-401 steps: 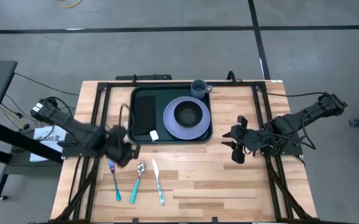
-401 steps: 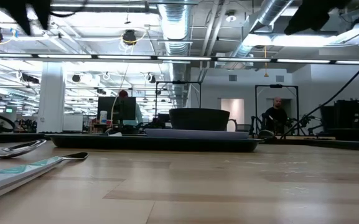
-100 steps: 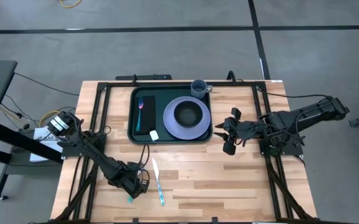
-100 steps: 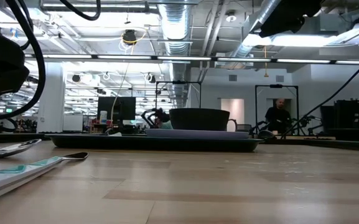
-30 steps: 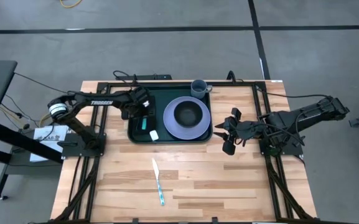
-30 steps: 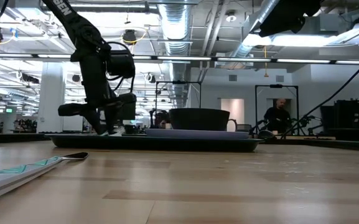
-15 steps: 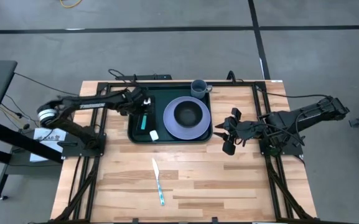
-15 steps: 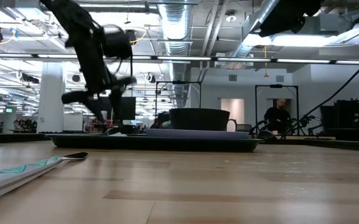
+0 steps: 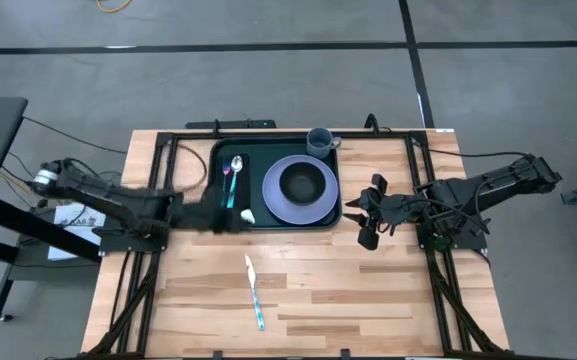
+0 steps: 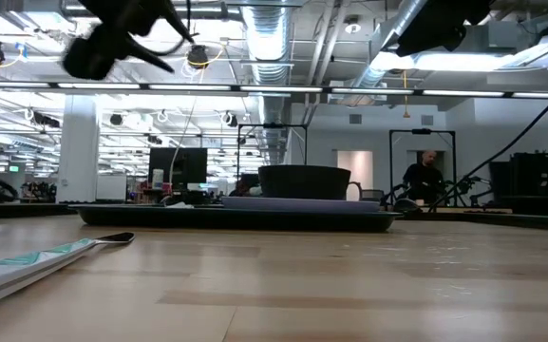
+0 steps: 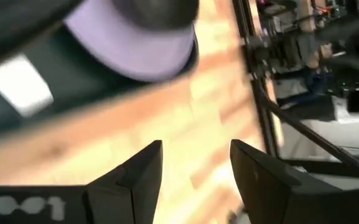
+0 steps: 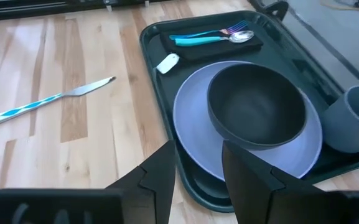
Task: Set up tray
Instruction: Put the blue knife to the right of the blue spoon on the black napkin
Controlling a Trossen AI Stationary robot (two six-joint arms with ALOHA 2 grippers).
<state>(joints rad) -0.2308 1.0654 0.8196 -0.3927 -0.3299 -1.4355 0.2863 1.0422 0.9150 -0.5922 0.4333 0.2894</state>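
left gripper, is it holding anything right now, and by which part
Nothing is held. The left gripper has open, empty fingers above the wooden table, near the large dark green plastic tray. The right gripper is open and empty too.

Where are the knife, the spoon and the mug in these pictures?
knife [image 9: 253,291]: high view, middle of the knife, lying on the bare wood.
spoon [image 12: 240,37]: right wrist view, on its shiny bowl.
mug [image 9: 320,140]: high view, on its rim, at the tray's corner.
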